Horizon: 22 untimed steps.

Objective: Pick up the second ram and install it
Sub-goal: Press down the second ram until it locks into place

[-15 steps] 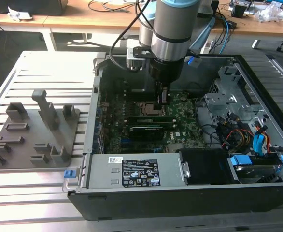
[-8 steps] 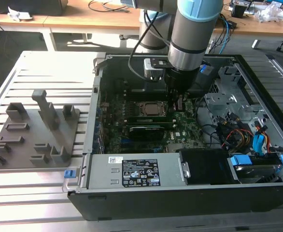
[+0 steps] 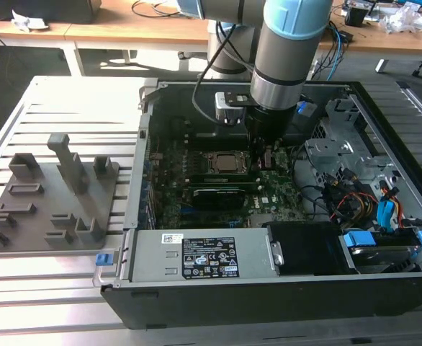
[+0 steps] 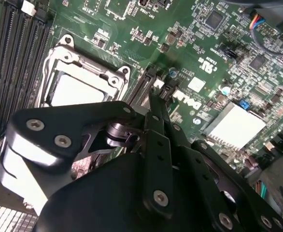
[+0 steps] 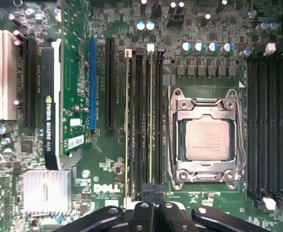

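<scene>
Memory stick [image 5: 127, 125] stands seated in its slot beside the processor socket [image 5: 206, 140]; my claw [image 5: 153, 209] hovers just above with fingers drawn together, holding nothing.

A pale metal work table with long parallel slots [image 3: 60, 108] carries two items, as seen in the exterior view. Toward the exterior view's left, a flat grey plastic fixture plate [image 3: 52, 198] lies directly on the slotted surface, with several grey upright blocks and low rectangular pockets rising from it. Just beside it, toward the exterior view's right, an open black desktop computer case [image 3: 268, 292] rests on its side on the same table, its interior facing up. A small blue plastic clip [image 3: 105, 258] sits at the case's near corner, close to the fixture plate's edge.
</scene>
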### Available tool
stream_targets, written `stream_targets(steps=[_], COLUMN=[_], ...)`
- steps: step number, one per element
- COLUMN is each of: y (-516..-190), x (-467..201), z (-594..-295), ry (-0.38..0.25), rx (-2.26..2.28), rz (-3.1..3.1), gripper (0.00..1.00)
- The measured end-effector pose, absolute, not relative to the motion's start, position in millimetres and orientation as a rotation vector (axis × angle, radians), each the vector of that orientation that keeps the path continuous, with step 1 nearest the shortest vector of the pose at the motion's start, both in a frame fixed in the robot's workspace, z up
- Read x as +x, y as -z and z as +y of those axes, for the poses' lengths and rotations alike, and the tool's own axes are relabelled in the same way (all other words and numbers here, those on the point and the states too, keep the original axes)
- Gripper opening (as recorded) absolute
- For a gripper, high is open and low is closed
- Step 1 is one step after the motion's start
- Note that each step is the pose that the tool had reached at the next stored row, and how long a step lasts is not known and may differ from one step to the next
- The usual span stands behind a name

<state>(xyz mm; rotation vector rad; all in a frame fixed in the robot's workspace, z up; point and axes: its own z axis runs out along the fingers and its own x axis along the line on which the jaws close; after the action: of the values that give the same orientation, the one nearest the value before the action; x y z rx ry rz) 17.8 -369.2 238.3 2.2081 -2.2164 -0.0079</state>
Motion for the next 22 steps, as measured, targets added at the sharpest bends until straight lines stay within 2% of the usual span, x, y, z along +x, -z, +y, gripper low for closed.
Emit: stream_targets(steps=[12, 22], y=[-242.3, -227.4], x=[-56.6, -67.7], z=[-369.2, -369.3], ry=[-0.022, -0.022], rx=[2.221, 2.221], rz=[-2.229, -2.229], gripper=[0.11, 0.11])
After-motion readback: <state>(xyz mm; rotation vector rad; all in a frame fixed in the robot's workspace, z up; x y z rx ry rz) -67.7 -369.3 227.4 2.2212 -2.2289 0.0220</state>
